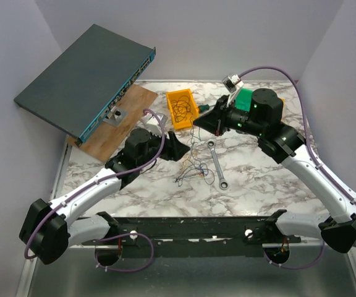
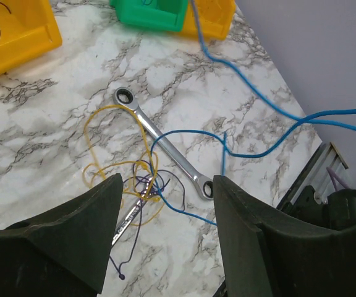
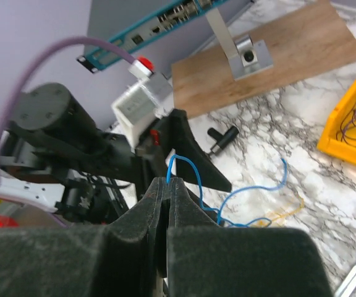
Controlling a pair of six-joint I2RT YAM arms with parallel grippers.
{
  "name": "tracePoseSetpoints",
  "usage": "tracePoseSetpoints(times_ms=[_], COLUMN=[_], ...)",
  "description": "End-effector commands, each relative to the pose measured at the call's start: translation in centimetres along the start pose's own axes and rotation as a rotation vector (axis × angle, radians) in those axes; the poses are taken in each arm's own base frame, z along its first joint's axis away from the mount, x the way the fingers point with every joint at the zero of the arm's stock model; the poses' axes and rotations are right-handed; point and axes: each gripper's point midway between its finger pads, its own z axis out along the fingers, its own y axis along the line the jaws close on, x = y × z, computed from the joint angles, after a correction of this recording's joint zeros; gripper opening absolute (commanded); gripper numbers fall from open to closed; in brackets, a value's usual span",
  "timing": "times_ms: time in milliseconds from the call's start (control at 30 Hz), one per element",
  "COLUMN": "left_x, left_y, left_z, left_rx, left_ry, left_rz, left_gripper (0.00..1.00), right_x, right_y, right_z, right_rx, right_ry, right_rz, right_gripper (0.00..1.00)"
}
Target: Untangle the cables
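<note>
Pull-apart step, prob. — R gripper pinched on the blue wire up toward the far edge, L gripper spread wide over the cables toward the near edge's middle, by the wrench — next: L needs to pin the knot.

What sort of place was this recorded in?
Probably a lab robot workcell, not a home or shop: a marble-patterned tabletop boxed in by plain lilac walls, with staged props, a network switch tilted over a wooden board, a yellow bin and a wrench.
</note>
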Motion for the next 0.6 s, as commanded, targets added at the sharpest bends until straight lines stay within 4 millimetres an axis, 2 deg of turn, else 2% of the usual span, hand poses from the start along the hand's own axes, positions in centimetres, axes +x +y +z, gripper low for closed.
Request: tracePoseSetpoints(times_ms=[0, 167, 267, 367, 433, 500, 533, 567], left_x=[0.0, 2.9, 5.1, 6.2, 6.6, 6.9, 7.0, 7.1], left_y=[0.6, 2.0, 3.0, 3.9, 4.1, 4.0, 4.1, 4.3], left_z=[1.5, 3.4, 4.6, 5.1, 5.2, 5.4, 5.5, 5.4], left_rx=[-0.012, -0.014, -0.024, -0.038, -0.032, -0.023, -0.029, -0.041], left_ry=[-0.006, 0.059, 0.133, 0.140, 0.139, 0.152, 0.159, 0.163], left_rz=[-0.003, -0.036, -0.058, -0.070, -0.072, -0.069, -0.071, -0.074], left_gripper=[0.62, 0.61, 0.59, 0.59, 0.40, 0.05, 0.00, 0.00], right_x=[-4.5, -10.5, -13.3, -15.4, -16.6, -17.6, -18.2, -18.8], right_y=[1.9, 1.9, 2.3, 2.5, 3.0, 3.0, 2.8, 2.7], right_z=[-1.3, -3.7, -5.1, -6.1, -6.7, -7.3, -7.8, -8.2], right_rx=[0.002, 0.112, 0.148, 0.175, 0.177, 0.198, 0.220, 0.241], right_ry=[-0.109, -0.294, -0.378, -0.434, -0.465, -0.495, -0.516, -0.535], right_rz=[-0.002, -0.028, -0.043, -0.052, -0.060, -0.067, -0.074, -0.079], right_gripper=[0.01, 0.01, 0.01, 0.01, 0.01, 0.01, 0.01, 0.01])
